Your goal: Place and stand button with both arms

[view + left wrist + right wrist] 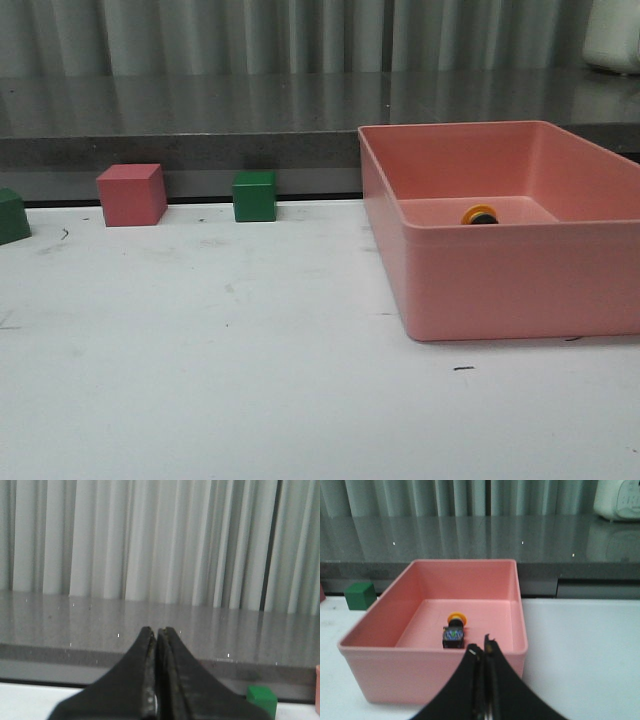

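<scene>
Two claws, and both of mine are pressed shut on nothing. My right gripper [484,649] hangs just outside the near wall of the pink bin [432,657], and the button [454,631] lies on the bin floor just past that wall, straight ahead of my fingertips and slightly toward the bin's middle. It is on its side, not standing: its long axis runs away from me, bluish base toward my claw, yellow cap pointing at the bin's far wall. So the right arm is plainly the nearer one. I judge it would have to open, clear the wall and come down across the black body rather than along it.

My left gripper [157,632] faces the curtain and the grey ledge, well away from the bin; only a green cube [262,699] and a pink sliver, which I cannot identify, show at the edge of its view.

From the front view the bin's near wall hides nearly all of the button [481,214]; only the yellow cap peeks over it. Neither arm appears in that view, so how far each stands above the table [250,360] I cannot tell.
</scene>
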Robot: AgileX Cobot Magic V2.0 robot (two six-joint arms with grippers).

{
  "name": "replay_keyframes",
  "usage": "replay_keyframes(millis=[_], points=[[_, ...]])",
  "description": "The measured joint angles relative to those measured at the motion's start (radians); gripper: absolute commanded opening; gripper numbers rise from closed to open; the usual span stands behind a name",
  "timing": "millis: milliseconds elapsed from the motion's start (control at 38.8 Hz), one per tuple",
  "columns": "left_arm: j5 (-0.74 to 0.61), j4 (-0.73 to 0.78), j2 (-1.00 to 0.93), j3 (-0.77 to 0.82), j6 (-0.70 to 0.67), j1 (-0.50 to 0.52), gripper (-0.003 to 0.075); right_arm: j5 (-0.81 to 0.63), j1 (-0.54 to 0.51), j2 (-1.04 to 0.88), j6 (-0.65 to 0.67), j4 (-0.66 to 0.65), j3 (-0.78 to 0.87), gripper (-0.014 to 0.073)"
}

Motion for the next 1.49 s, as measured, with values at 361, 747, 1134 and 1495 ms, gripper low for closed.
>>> replay_keyframes(millis=[361,747,1134,1495], points=[[0.179,0.045,0.343,-0.293,0.000,0.000,-0.0020,0.101,0.000,0.395,0.000,0.009,-0.330,-0.0060],[0.190,0.063,0.403,-0.309,0.000,0.000,0.0112,0.102,0.000,0.479,0.000,0.080,-0.367,0.0136],[0.190,0.063,0.403,-0.309,0.000,0.000,0.0678,0.102,0.000,0.483,0.000,0.080,-0.367,0.0661],[0.190,0.063,0.403,-0.309,0.000,0.000,0.0593,0.100,0.000,0.827,0.000,0.080,-0.509,0.0661]])
